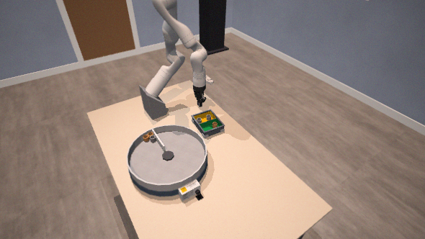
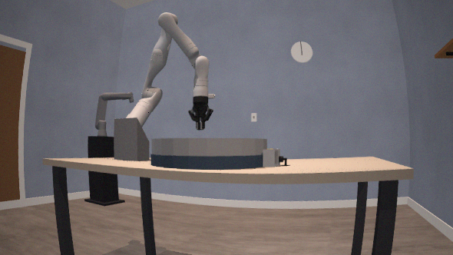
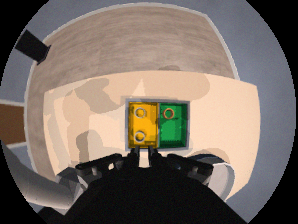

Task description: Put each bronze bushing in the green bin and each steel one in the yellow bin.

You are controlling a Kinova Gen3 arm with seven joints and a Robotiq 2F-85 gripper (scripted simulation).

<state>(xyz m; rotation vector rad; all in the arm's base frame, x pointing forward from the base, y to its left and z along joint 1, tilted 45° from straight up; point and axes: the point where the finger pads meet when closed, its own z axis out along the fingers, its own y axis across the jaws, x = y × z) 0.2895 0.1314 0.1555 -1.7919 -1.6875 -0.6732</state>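
Observation:
My gripper (image 1: 200, 104) (image 2: 200, 128) (image 3: 143, 151) points down, high beside the bins near the yellow end. Its fingers are a narrow gap apart with nothing visible between them. The yellow bin (image 1: 202, 115) (image 3: 150, 125) holds two steel bushings (image 1: 208, 117) (image 3: 139, 136). The green bin (image 1: 207, 127) (image 3: 175, 132) holds one bronze bushing (image 1: 215, 124) (image 3: 169, 109). On the turntable (image 1: 184, 163) (image 2: 209, 147), two bronze bushings (image 1: 145, 138) and a steel bushing (image 1: 153, 139) cluster by the rim, against the white bar. The exterior view shows no bushings or bins.
The white bar (image 1: 158, 140) runs from the turntable's rim towards its dark hub (image 1: 168, 155). The turntable's raised wall stands between its bushings and the bins. A control box (image 1: 189, 190) (image 2: 271, 157) sits at the turntable's outer side. The arm's grey base (image 1: 154, 104) (image 2: 128, 140) is at the table's back.

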